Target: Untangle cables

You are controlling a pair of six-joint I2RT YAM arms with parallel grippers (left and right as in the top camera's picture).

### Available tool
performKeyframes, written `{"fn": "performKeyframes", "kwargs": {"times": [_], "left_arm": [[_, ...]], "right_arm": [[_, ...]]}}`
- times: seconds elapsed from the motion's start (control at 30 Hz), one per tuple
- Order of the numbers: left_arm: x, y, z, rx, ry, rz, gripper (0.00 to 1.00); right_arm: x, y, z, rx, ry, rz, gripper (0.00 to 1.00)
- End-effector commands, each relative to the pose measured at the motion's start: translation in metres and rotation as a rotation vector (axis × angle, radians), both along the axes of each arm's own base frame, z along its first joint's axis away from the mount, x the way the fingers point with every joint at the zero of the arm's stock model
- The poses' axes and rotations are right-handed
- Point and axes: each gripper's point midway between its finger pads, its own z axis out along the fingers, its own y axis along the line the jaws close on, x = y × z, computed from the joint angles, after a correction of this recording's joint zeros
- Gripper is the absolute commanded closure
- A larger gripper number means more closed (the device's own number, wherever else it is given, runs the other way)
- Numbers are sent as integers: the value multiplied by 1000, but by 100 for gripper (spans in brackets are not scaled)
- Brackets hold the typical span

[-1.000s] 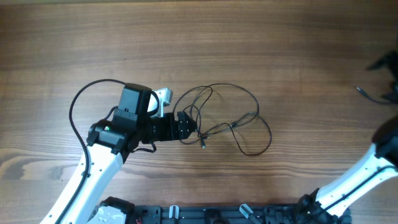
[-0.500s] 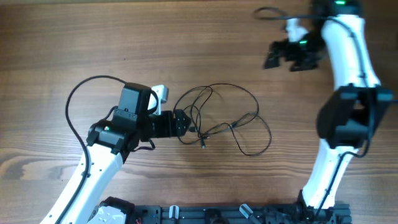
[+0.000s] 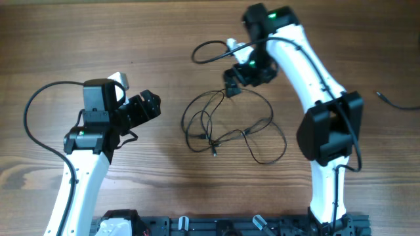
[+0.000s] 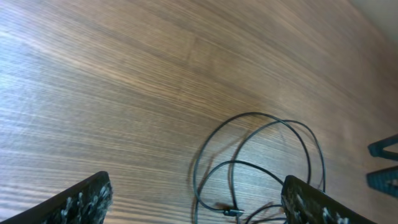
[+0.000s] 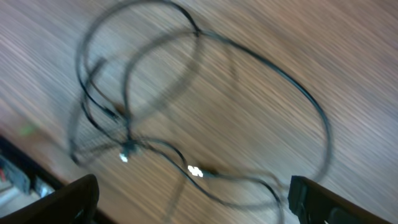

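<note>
The cables are thin black wires lying in a loose tangle of loops at the table's middle, with small plug ends near its lower left. My left gripper is open and empty, left of the tangle and apart from it. In the left wrist view the loops lie ahead between the open fingers. My right gripper is over the tangle's top edge. In the right wrist view its fingers are wide open above the blurred cables, holding nothing.
Thick black arm cables loop beside the left arm and above the right wrist. A separate thin dark strand lies at the table's right edge. The base rail runs along the front edge.
My left gripper has pulled back leftward from the tangle's left edge. My right arm has swung in from the far right to above the tangle's top. The tangle has hardly shifted.
</note>
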Motion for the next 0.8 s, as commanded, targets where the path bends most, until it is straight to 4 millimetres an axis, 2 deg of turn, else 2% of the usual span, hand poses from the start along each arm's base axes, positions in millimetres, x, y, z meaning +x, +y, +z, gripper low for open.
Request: {"fn": "performKeyframes", "kwargs": {"times": [0.0, 0.17, 0.27, 0.37, 0.43, 0.5, 0.53, 0.63, 0.77], "left_arm": [[1, 7, 4, 2, -8, 31, 11], [1, 7, 4, 2, -6, 31, 11], [1, 7, 4, 2, -6, 31, 11], [0, 7, 3, 2, 1, 31, 11], [-2, 7, 2, 2, 8, 31, 11], [-3, 7, 1, 3, 14, 31, 11], [-3, 7, 1, 4, 16, 28, 11], [-5, 7, -1, 7, 24, 25, 10], [-7, 7, -2, 7, 37, 25, 10]], "right_arm": [[-10, 36, -8, -103, 38, -298, 0], [-27, 63, -9, -171, 90, -563, 0], [-37, 84, -9, -171, 95, -616, 0], [-44, 96, -10, -189, 76, -656, 1], [-45, 97, -11, -223, 46, -707, 8], [-45, 96, -12, -250, 16, -746, 26], [-45, 96, -12, -256, 9, -757, 29], [-47, 96, -13, -274, -2, -795, 29], [-43, 90, -13, -303, -34, -864, 20]]}}
